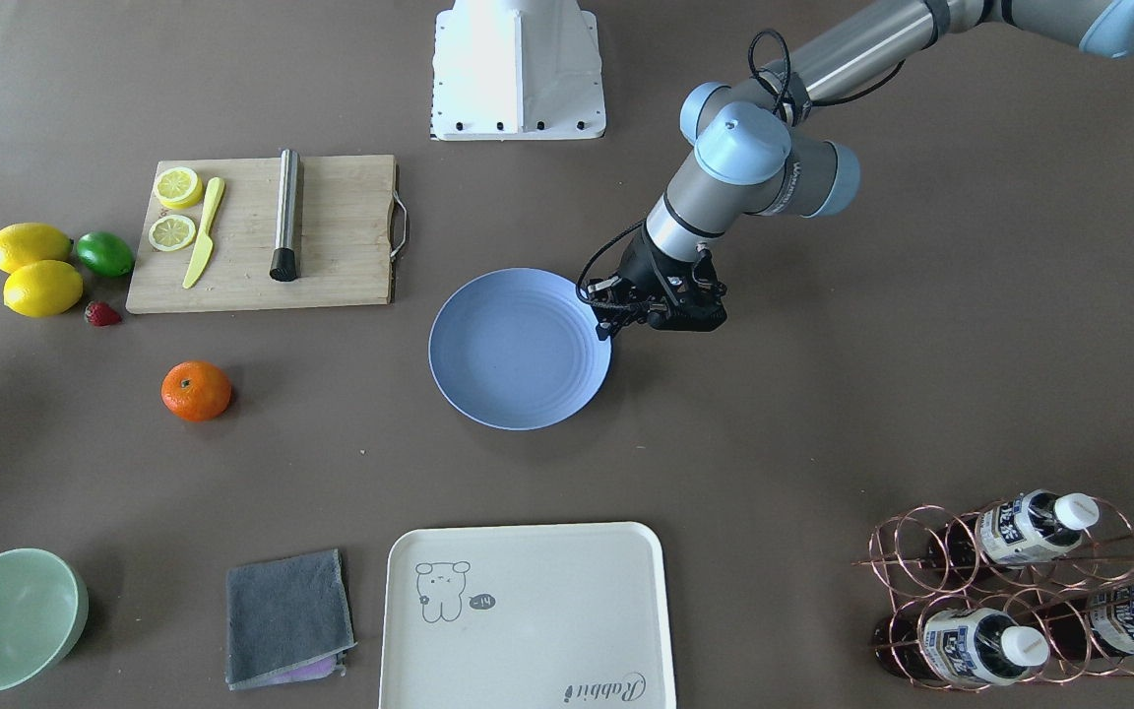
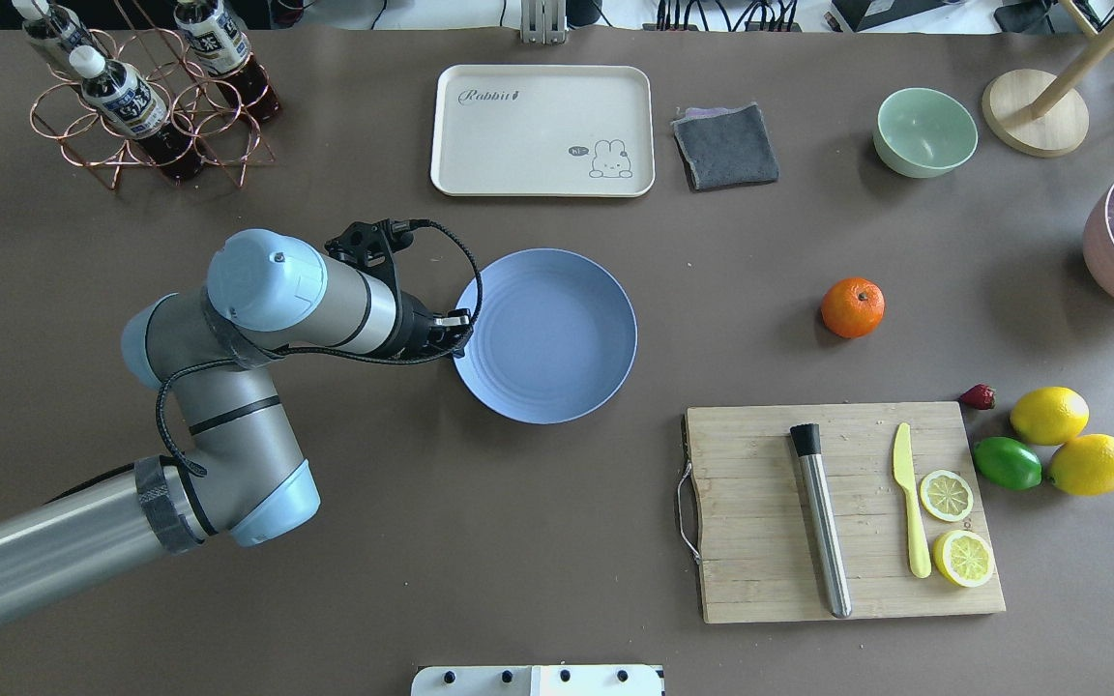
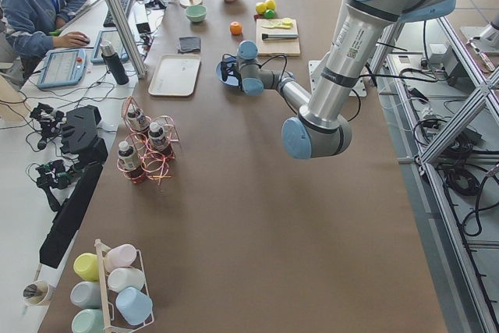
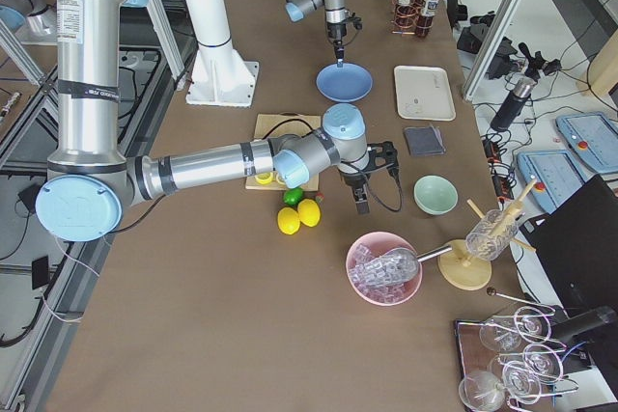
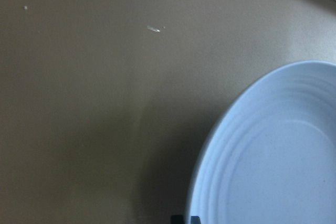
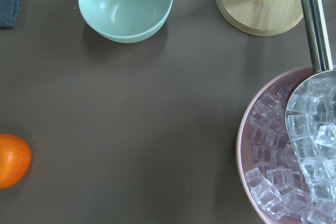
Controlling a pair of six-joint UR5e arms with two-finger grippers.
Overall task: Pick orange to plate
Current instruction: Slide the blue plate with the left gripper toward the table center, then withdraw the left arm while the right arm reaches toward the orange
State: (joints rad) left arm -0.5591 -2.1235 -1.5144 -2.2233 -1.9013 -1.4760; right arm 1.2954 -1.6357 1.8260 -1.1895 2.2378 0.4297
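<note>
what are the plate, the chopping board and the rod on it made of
The plate: probably matte plastic, given its even pale blue colour and moulded rings. The chopping board: wood or bamboo, showing pale grain in strips. The rod: brushed metal by its grey sheen, with a black tip, perhaps rubber.

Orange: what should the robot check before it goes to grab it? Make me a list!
1. Orange free to grab: ok, nothing touches it.
2. Plate empty: ok.
3. Left gripper away from the plate: not ok, it hangs at the rim and might get in the way.
4. Right gripper open: cannot tell.
5. Orange centred in the right wrist view: not ok, it is cut off at the left edge.
</note>
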